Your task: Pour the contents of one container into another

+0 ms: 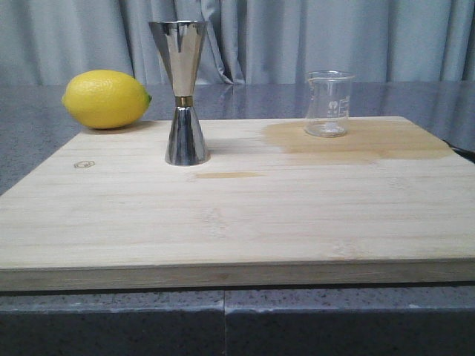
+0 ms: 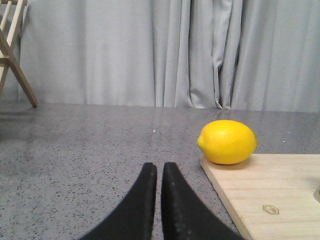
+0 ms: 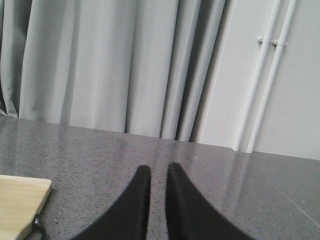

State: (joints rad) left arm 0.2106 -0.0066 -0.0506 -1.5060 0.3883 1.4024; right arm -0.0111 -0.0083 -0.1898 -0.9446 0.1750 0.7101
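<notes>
In the front view a small clear glass beaker (image 1: 328, 104) with white scale marks stands upright at the back right of a wooden board (image 1: 223, 215). Whether it holds liquid cannot be told. The tall steel hourglass jigger (image 1: 182, 93), gold band at its waist, stands upright at the board's back left. Neither gripper shows in the front view. My left gripper (image 2: 159, 167) hovers over the grey counter left of the board, fingers together with only a thin slit and nothing between them. My right gripper (image 3: 158, 170) is over the counter to the right of the board, slightly open and empty.
A yellow lemon (image 1: 105, 99) lies at the board's back left corner, also seen as the lemon (image 2: 227, 142) in the left wrist view. A darker wet patch (image 1: 356, 139) spreads around the beaker. Grey curtains hang behind. A wooden stand leg (image 2: 12, 55) is far left.
</notes>
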